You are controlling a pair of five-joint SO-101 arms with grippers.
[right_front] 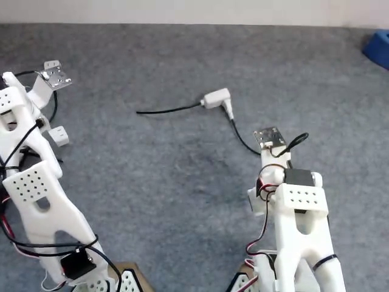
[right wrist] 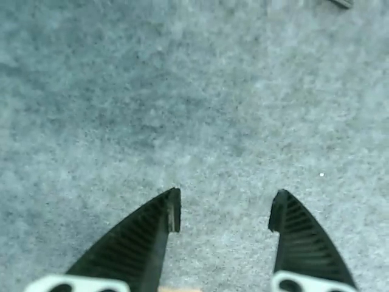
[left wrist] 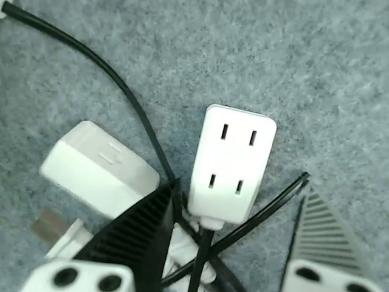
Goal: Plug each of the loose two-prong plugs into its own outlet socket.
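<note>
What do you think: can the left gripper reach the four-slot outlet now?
Probably yes. The left gripper is open and the outlet lies face up just ahead, between its fingers. Black cords cross near the outlet's cable end and a white block sits close beside, which might snag a finger.

blue obj – cut off, cord too

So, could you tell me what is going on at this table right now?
Two robot arms are meant to plug loose plugs into sockets, and nothing is gripped yet. The left gripper hangs open over a white outlet block with empty slots, beside a second white block and black cords. The right gripper is open above bare grey carpet. A white connector with cords lies on the carpet between the arms.
</note>
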